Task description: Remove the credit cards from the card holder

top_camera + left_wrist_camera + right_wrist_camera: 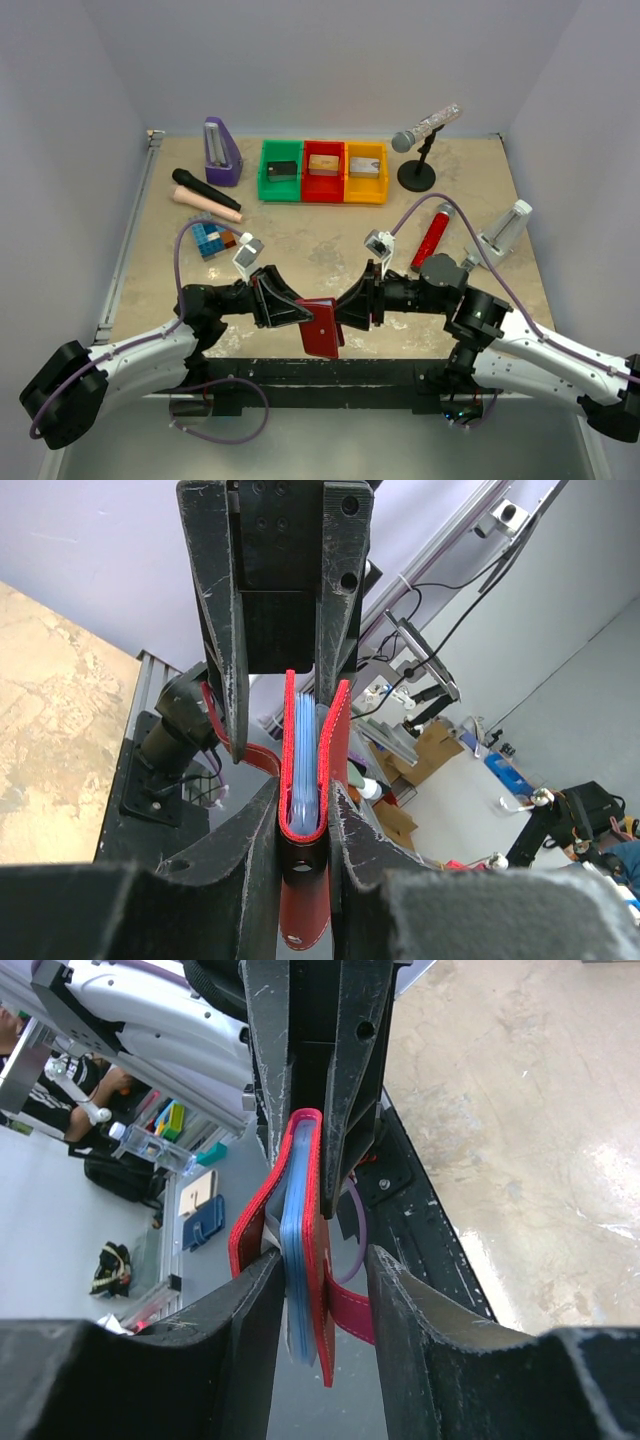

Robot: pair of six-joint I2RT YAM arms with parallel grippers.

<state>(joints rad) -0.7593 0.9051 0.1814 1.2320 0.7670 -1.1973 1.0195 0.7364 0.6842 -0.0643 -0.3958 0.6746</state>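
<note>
Reaching over the near edge of the table (pixel 300 225), low in the centre of the overhead view, the left gripper (pixel 303 312) pinches the dark-red card holder (pixel 322 330) tight. The right gripper (pixel 350 303) straddles its other end, fingers spread with one clear of the cover; pale blue pockets (pixel 292 1220) show between the covers.

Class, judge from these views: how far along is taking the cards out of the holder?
Done: card holder held in the air, pinched in the left hand. In hand: right hand open around its bluish pockets. Left: every card; none lies out on the table.
</note>
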